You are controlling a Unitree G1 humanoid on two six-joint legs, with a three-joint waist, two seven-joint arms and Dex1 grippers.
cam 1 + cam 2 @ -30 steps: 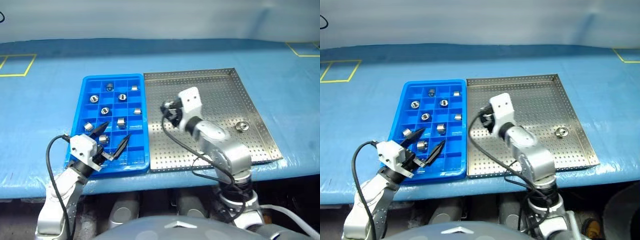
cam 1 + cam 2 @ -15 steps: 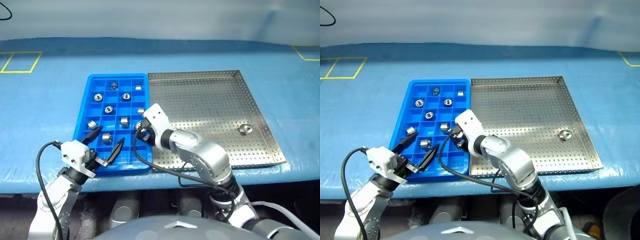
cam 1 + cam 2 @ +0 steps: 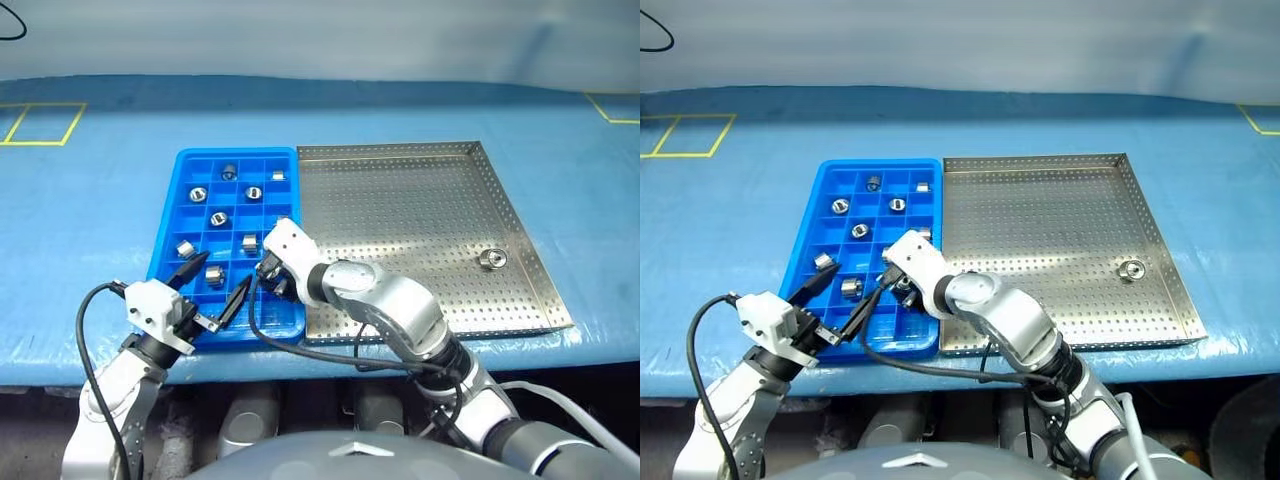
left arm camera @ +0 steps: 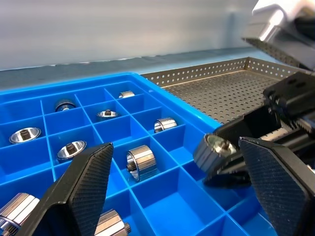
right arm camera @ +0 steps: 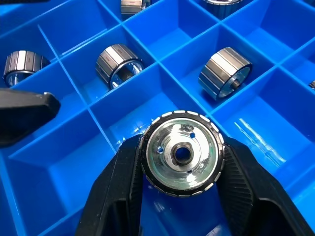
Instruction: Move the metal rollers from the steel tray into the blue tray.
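Note:
The blue tray (image 3: 165, 250) lies left of the steel tray (image 3: 400, 200), rims touching. Several metal rollers (image 3: 217, 218) rest in separate blue compartments. One roller (image 3: 489, 259) lies on the steel tray's perforated floor near its right rim. My right gripper (image 3: 270, 272) hangs low over the blue tray's near right compartments, shut on a roller (image 5: 182, 152) held end-on between its fingers above a bare compartment. My left gripper (image 3: 215, 280) stands open over the blue tray's near edge, nothing between its fingers (image 4: 86, 182).
Both trays sit on a blue table cover (image 3: 90, 200) with yellow taped squares (image 3: 45, 122) at the far corners. The table's front edge runs just below the trays. A black cable (image 3: 300, 335) loops from the right wrist over that edge.
My right gripper has swung left from over the steel tray to the blue tray, carrying the roller and dropping lower. The left gripper has shifted a little left and toward the blue tray's near edge.

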